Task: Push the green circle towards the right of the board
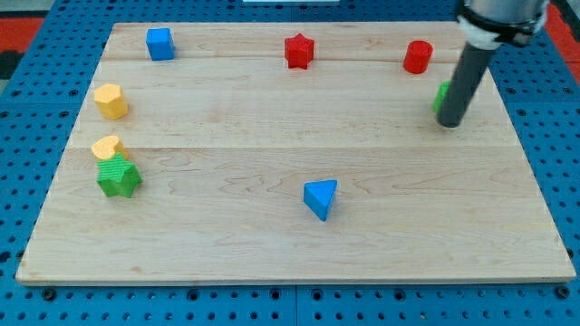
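Observation:
The green circle (441, 96) sits near the view's right edge of the wooden board (290, 235), mostly hidden behind the dark rod; only a sliver of its left side shows. My tip (449, 123) rests on the board just in front of and touching or nearly touching the green circle, at its lower right side.
A red cylinder (418, 56) and red star (298, 51) lie at the view's top, with a blue cube (160, 43) at top left. A yellow hexagon (111, 100), a yellow heart (106, 148) and a green star (119, 177) are at the left. A blue triangle (321, 198) lies bottom centre.

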`<control>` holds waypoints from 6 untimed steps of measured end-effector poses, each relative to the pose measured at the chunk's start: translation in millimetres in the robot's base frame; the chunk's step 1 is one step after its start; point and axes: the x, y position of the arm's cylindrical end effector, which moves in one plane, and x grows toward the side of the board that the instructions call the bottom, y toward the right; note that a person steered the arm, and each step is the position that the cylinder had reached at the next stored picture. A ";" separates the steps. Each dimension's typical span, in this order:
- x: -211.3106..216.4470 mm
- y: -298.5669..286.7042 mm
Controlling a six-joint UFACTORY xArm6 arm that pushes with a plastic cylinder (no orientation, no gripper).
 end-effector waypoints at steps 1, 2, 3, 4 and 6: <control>0.1 -8.1; -5.5 -8.1; -9.1 -8.1; -7.5 -8.1; 27.0 -7.5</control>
